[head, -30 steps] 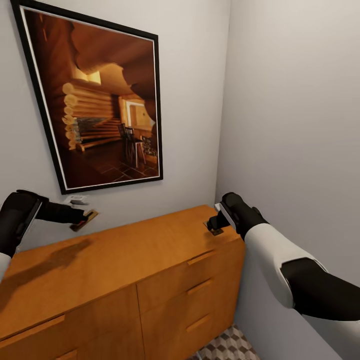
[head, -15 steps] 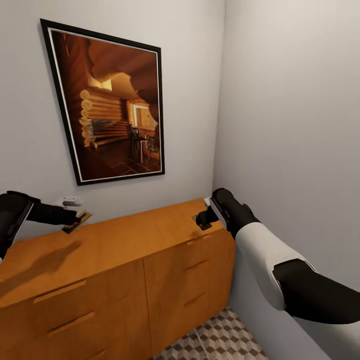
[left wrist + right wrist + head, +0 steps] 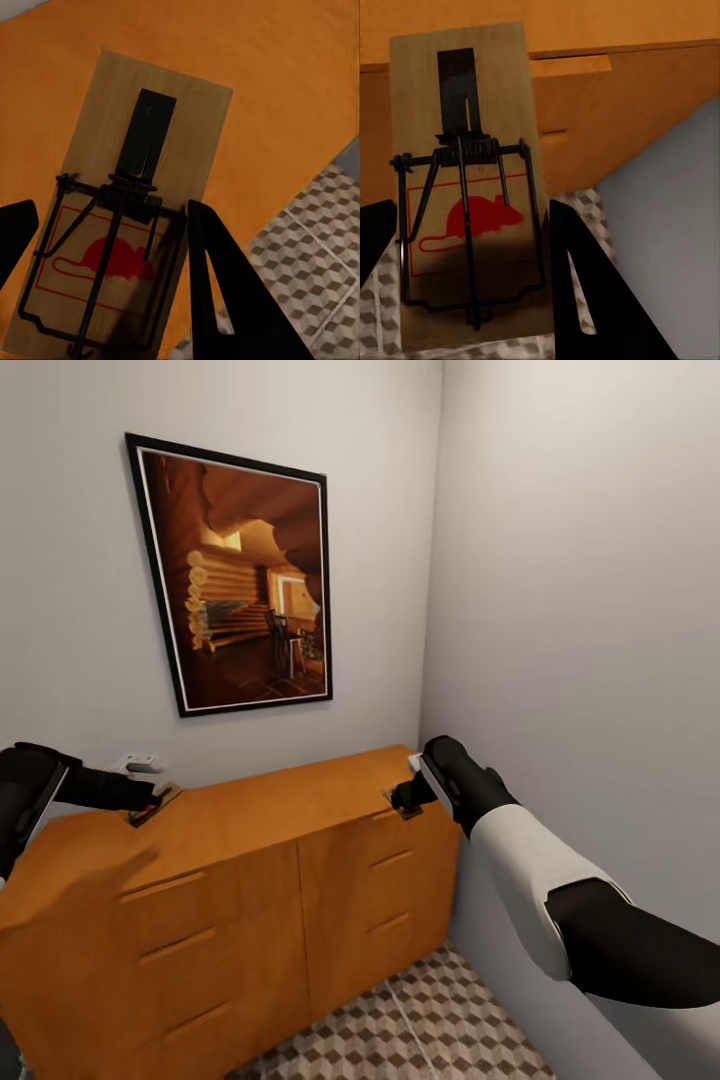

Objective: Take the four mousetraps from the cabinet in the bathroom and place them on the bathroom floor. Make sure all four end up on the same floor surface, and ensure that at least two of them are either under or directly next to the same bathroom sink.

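Each arm carries a mousetrap. My left gripper (image 3: 140,800) is shut on a tan mousetrap (image 3: 155,803) held above the left part of the orange-brown cabinet top (image 3: 250,810). The left wrist view shows this mousetrap (image 3: 142,187) with its wire bar and red mouse print between the black fingers (image 3: 225,292). My right gripper (image 3: 405,798) is shut on a second mousetrap (image 3: 402,808) at the cabinet's right front edge. In the right wrist view that mousetrap (image 3: 472,180) hangs before the drawer fronts (image 3: 607,97). The cube-patterned floor (image 3: 420,1020) lies below.
A framed picture of a log cabin interior (image 3: 240,575) hangs on the back wall. A white piece sits on the left hand. A pale side wall (image 3: 580,610) stands close on the right, leaving no strip of floor beside the cabinet.
The head view has drawn back and tilted, so the cabinet's drawer fronts and more of the floor now show. Both grippers stay shut on their mousetraps.
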Motion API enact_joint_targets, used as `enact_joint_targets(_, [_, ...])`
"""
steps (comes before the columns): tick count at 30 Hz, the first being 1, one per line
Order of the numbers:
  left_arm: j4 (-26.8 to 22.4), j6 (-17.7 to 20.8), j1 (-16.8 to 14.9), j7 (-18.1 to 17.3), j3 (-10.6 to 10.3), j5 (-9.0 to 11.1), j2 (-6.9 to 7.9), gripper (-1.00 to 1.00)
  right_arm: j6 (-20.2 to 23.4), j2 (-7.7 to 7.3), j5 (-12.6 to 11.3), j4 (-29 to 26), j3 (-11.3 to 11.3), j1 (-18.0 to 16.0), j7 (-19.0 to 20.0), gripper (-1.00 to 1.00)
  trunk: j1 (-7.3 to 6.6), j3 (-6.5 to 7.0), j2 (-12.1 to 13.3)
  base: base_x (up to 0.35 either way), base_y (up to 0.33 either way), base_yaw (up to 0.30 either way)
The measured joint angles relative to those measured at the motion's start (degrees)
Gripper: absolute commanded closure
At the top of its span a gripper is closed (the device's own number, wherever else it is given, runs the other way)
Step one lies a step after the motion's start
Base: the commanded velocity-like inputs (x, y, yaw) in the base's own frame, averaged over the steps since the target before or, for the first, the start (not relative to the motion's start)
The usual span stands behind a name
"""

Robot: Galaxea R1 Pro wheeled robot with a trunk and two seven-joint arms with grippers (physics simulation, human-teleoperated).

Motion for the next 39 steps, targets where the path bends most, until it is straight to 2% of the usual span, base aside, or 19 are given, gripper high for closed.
enact_joint_targets(12, [-0.3,0.0,0.0,0.4,-0.1,-0.3,-0.93,1.0,0.0,-0.08,0.0,0.7,0.0,0.0,-0.2,1.0,0.0,0.0,0.0,-0.324,-0.04,0.0])
enact_joint_targets(18, [-0.3,0.0,0.0,2.9,0.0,-0.5,-1.31,1.0,0.0,-0.01,0.0,0.8,0.0,0.0,-0.3,1.0,0.0,0.0,0.0,-0.324,-0.08,0.0])
enact_joint_targets(23, [-0.1,0.0,0.0,9.4,0.3,-0.4,-1.4,1.0,0.0,0.08,0.0,0.9,0.0,0.0,-0.3,1.0,0.0,0.0,0.0,-0.324,-0.081,0.0])
enact_joint_targets(25, [-0.1,0.0,0.0,13.4,1.7,-0.5,-1.51,1.0,0.0,0.12,0.0,0.9,0.0,0.0,-0.3,1.0,0.0,0.0,0.0,-0.324,-0.085,0.0])
enact_joint_targets(27, [-0.2,-0.2,0.0,18.5,4.5,-0.4,-2.24,1.0,0.0,0.14,-0.1,0.8,0.0,0.0,-0.2,1.0,0.0,0.0,0.0,-0.324,-0.091,0.0])
enact_joint_targets(29, [-0.3,-0.3,0.0,26.1,10.0,-0.3,-5.29,1.0,0.0,0.15,-0.1,0.9,0.0,0.0,-0.2,1.0,0.0,0.0,0.0,-0.324,-0.098,0.0])
enact_joint_targets(30, [-0.4,-0.4,0.0,28.2,11.4,-0.2,-6.37,1.0,0.0,0.16,-0.1,0.9,0.0,0.0,-0.2,1.0,0.0,0.0,0.0,-0.324,-0.108,0.0])
enact_joint_targets(31, [-1.2,-0.5,0.0,34.4,14.5,0.0,-9.72,1.0,0.0,0.14,-0.1,0.9,0.0,0.0,-0.2,1.0,0.0,0.0,0.0,-0.324,-0.111,0.0])
enact_joint_targets(32, [-2.3,-0.6,0.0,38.9,15.8,0.0,-12.26,1.0,0.0,0.15,-0.1,0.9,0.0,0.0,-0.2,1.0,0.0,0.0,0.0,-0.324,-0.113,0.0])
enact_joint_targets(33, [-3.8,-0.7,0.0,43.3,16.6,0.0,-14.72,1.0,0.0,0.16,-0.1,0.9,0.0,0.0,-0.2,1.0,0.0,0.0,0.0,-0.324,-0.114,0.0])
enact_joint_targets(34, [-4.6,-0.7,0.0,45.5,16.9,-0.1,-15.96,1.0,0.0,0.16,-0.1,0.9,0.0,0.0,-0.2,1.0,0.0,0.0,0.0,-0.324,-0.115,0.0])
enact_joint_targets(36, [-7.5,-0.8,0.0,52.1,17.6,0.0,-20.09,1.0,0.0,0.2,-0.1,0.9,0.0,0.0,-0.1,1.0,0.0,0.0,0.0,-0.324,-0.116,0.0])
enact_joint_targets(37, [-8.1,-0.8,0.0,53.2,17.7,-0.2,-21.01,1.0,0.0,0.25,-0.1,0.9,0.0,0.0,-0.1,1.0,0.0,-0.01,0.0,-0.324,-0.118,0.0])
enact_joint_targets(38, [-9.2,-0.8,0.0,55.2,17.9,-0.1,-22.91,1.0,0.0,0.34,-0.1,0.9,0.0,0.0,-0.2,1.0,0.0,0.0,0.0,-0.324,-0.118,0.0])
enact_joint_targets(39, [-9.5,-0.8,0.0,55.7,18.0,-0.5,-23.41,1.0,0.0,0.36,-0.1,0.9,0.0,0.0,-0.2,1.0,0.0,0.0,0.0,-0.324,-0.118,0.0])
